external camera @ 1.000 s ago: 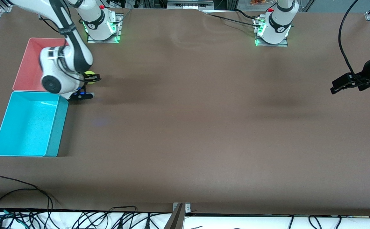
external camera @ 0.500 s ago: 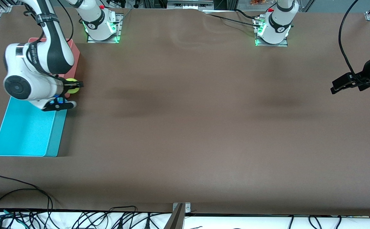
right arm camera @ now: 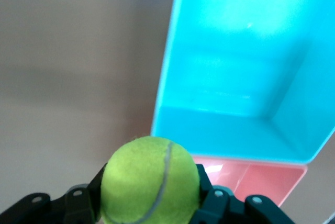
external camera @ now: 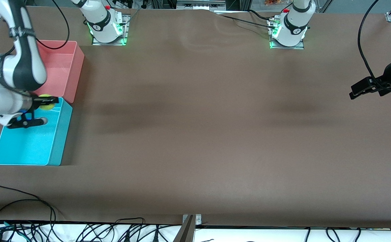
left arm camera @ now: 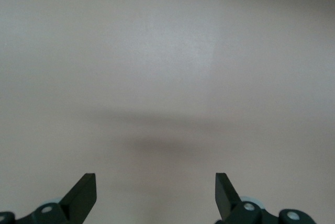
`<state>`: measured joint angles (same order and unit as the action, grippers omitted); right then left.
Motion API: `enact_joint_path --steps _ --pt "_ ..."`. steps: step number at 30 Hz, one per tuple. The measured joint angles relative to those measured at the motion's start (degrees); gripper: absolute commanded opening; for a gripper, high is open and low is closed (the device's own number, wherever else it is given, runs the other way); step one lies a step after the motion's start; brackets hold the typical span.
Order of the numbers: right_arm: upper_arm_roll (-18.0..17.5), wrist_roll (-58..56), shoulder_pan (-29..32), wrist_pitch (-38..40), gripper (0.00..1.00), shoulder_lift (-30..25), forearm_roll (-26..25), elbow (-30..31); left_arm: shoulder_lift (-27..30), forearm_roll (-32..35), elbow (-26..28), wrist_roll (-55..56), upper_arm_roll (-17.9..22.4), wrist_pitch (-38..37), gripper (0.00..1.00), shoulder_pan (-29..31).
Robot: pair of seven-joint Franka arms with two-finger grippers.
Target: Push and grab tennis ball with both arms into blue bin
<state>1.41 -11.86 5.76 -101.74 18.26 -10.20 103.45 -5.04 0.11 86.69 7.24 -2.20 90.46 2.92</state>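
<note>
Right now the tennis ball is up in the air, squeezed tight between the two black fingers of the right end effector. The ball is fuzzy and yellow-green with a pale curved line on it, and it shows big and close in the right wrist view.

It hangs over the blue bin, above the end of the bin that touches the pink bin. The white right arm reaches over both bins to hold it there.

Both bins sit side by side on the brown table, at the right arm's end. The blue bin is nearer to the front camera than the pink bin.

Well apart from the blue bin, at the left arm's end of the table, the left arm waits. Its left end effector hangs over bare table with its fingers spread wide and nothing between them.
</note>
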Motion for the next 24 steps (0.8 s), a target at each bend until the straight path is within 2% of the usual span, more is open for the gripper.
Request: enact_joint_path --steps 10,24 --pt "0.1 -4.8 4.4 -6.9 0.42 7.0 0.0 -1.4 0.0 0.0 0.0 0.0 0.0 0.0 1.00 0.0" --pt "0.1 -7.3 9.3 -9.4 0.43 14.8 0.7 -1.6 0.0 0.0 0.0 0.0 0.0 -0.1 1.00 0.0"
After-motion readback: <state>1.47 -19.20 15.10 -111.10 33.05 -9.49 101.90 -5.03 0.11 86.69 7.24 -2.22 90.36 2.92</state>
